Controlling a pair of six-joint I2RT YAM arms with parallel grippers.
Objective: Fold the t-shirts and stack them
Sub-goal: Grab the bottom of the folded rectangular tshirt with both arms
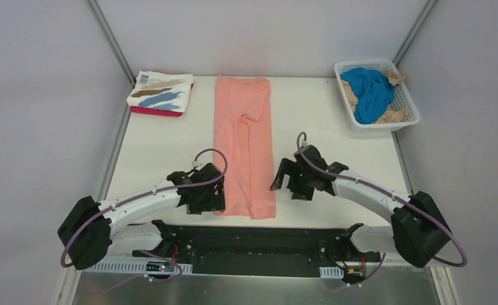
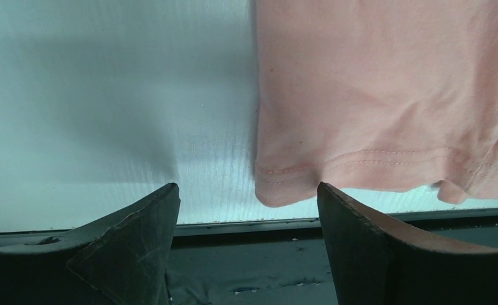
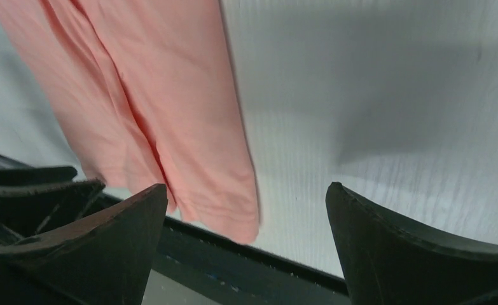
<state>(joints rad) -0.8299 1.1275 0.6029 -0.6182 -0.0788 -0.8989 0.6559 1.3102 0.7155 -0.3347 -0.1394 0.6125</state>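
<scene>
Where the table [image 1: 157, 146] has its far left corner, at about 10 o'clock in the top view, a folded white t-shirt [image 1: 161, 92] with brown and blue brushstrokes lies on top of a folded magenta t-shirt [image 1: 149, 112]. Only a thin edge of the magenta one shows under it.

At about 7 o'clock, the left gripper [image 1: 217, 197] is low over the table, just beside the left edge of the salmon-pink t-shirt [image 1: 243, 143]. In the left wrist view its jaws stand wide apart and hold nothing. The near left hem corner of this shirt [image 2: 386, 95] lies just ahead of them, at 1 o'clock.

The salmon-pink t-shirt is folded into a long narrow strip. It lies flat in the middle of the table and runs from 12 o'clock to 6 o'clock, with its hem at the near edge.

At about 5 o'clock the right gripper [image 1: 285, 187] is just beside the right edge of the strip. Its jaws are also spread and empty. In the right wrist view the near right corner of the shirt [image 3: 170, 108] lies ahead at 11 o'clock, and bare table fills the rest of the gap.

At 2 o'clock a white lattice basket [image 1: 411, 101] stands in the far right corner. A bright blue t-shirt [image 1: 370, 92] is crumpled inside it, on top of a tan t-shirt [image 1: 394, 116].
</scene>
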